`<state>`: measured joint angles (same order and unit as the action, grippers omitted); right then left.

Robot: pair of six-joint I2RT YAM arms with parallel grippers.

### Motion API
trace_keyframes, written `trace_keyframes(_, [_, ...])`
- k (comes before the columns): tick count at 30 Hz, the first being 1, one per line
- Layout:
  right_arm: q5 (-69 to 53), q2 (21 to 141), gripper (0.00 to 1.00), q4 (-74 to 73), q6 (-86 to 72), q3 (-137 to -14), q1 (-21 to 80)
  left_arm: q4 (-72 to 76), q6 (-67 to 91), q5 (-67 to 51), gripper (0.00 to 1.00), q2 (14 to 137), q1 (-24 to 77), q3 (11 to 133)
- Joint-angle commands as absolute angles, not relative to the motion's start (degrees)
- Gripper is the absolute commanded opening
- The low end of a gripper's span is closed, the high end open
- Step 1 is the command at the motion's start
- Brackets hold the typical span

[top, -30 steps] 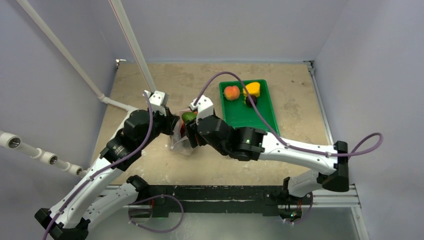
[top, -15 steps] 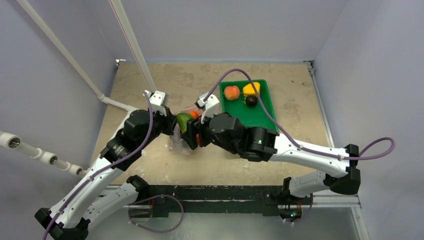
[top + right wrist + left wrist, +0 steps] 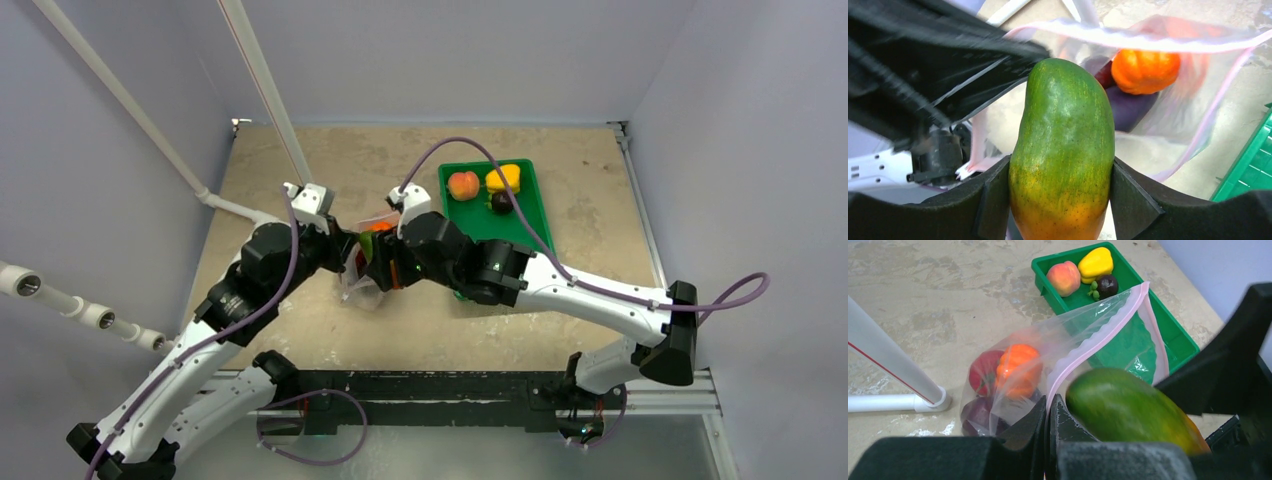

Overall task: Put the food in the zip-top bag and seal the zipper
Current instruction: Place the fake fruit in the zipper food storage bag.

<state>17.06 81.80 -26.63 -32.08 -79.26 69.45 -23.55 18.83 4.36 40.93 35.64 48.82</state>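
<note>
There are seven toy foods, two pincers, one bag and one tray. Three foods sit inside the zip-top bag (image 3: 1083,325): an orange one (image 3: 1018,367), a red one (image 3: 982,372) and a purple one (image 3: 977,415). Three more lie in the green tray (image 3: 1068,254) near the bag: a peach (image 3: 1064,278), a yellow pepper (image 3: 1095,263) and a small dark purple fruit (image 3: 1107,286).

The seventh is a mango (image 3: 1063,130), green on top and orange at the bottom. The right pincer (image 3: 1060,195) squeezes it from both sides, right at the bag's open mouth.

The bag is clear and crinkly and rests on the counter (image 3: 948,300). Its pink zipper (image 3: 1096,340) is wavy and open. The left pincer (image 3: 1046,407) is pinched tight on the bag's edge by the zipper.
</note>
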Motion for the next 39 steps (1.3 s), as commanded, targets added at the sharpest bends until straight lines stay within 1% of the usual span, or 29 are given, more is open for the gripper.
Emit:
trace_keyframes(1, [12.8, 80.2, 0.01, -24.6, -34.5, -79.6, 65.4, -20.6, 18.4, 2.5, 0.0, 39.8, 35.6, 48.4])
trace_keyframes(3, [12.3, 80.7, 0.03, -24.2, -34.7, -79.6, 64.5, -20.5, 18.4, 1.9, 0.0, 39.9, 35.6, 48.4])
trace_keyframes(9, [16.3, 83.5, 0.06, -24.4, -36.6, -81.3, 63.5, -20.0, 18.2, -1.1, 0.0, 40.7, 35.6, 48.4])
trace_keyframes(10, [17.2, 84.2, 0.08, -24.4, -36.9, -81.6, 63.5, -20.1, 18.2, -1.2, 0.0, 40.7, 35.6, 48.4])
trace_keyframes(12, [19.1, 85.7, 0.16, -24.0, -37.5, -82.4, 63.3, -20.0, 18.2, -1.4, 0.0, 40.8, 35.6, 48.4])
trace_keyframes(16, [20.8, 88.1, 0.17, -21.9, -38.1, -83.3, 62.5, -19.8, 18.2, -2.0, 0.0, 40.9, 35.6, 48.3])
trace_keyframes(17, [21.1, 88.4, 0.22, -21.0, -38.3, -83.4, 62.3, -19.8, 18.2, -2.2, 0.0, 41.0, 35.6, 48.3])
trace_keyframes(23, [23.3, 89.1, 0.63, -18.2, -39.6, -83.9, 62.1, -19.9, 18.2, -1.9, 0.0, 41.0, 35.6, 48.3])
trace_keyframes(24, [23.3, 88.9, 0.68, -17.7, -39.5, -83.8, 62.1, -19.9, 18.2, -1.8, 0.0, 41.0, 35.6, 48.4])
trace_keyframes(26, [23.2, 88.1, 0.73, -16.3, -39.3, -83.1, 62.1, -19.9, 18.2, -1.6, 0.0, 41.0, 35.6, 48.3])
trace_keyframes(29, [23.2, 86.6, 0.84, -14.7, -38.7, -82.1, 62.0, -20.0, 18.2, -1.2, 0.0, 41.0, 35.6, 48.4])
trace_keyframes(33, [23.4, 84.6, 0.87, -14.2, -38.4, -81.4, 62.1, -20.0, 18.4, -1.0, 0.0, 41.0, 35.6, 48.3])
trace_keyframes(39, [21.2, 77.8, 0.86, -10.2, -38.1, -77.8, 62.1, -20.1, 18.4, -0.4, 0.0, 41.3, 35.6, 48.4])
